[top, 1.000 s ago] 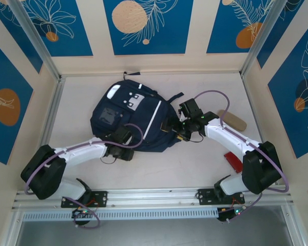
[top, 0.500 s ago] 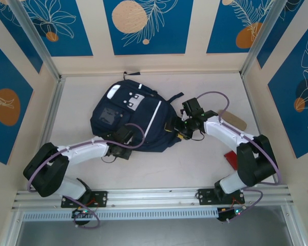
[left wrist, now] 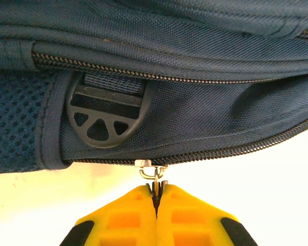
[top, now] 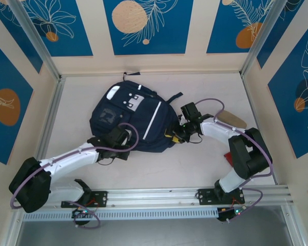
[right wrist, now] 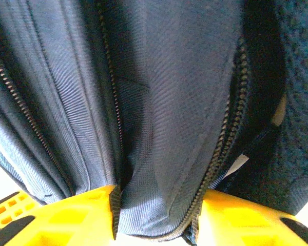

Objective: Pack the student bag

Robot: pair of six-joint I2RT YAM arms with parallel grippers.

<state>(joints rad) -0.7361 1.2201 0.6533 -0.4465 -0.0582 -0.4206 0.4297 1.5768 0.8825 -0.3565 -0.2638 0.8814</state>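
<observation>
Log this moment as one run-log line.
left gripper: shut on zipper pull | right gripper: jaws astride a fold of student bag, grip unconfirmed | bag: flat on table, a zipper open

Red item point(top: 232, 160) half hidden behind right arm point(top: 231, 134).

— What do the arms look like?
— White link shells, black joints, a lilac cable looping behind each claw.
— And the claws?
— The left claw point(left wrist: 156, 192) and right claw point(right wrist: 156, 218) have yellow fingers with recessed pockets and black edging.
</observation>
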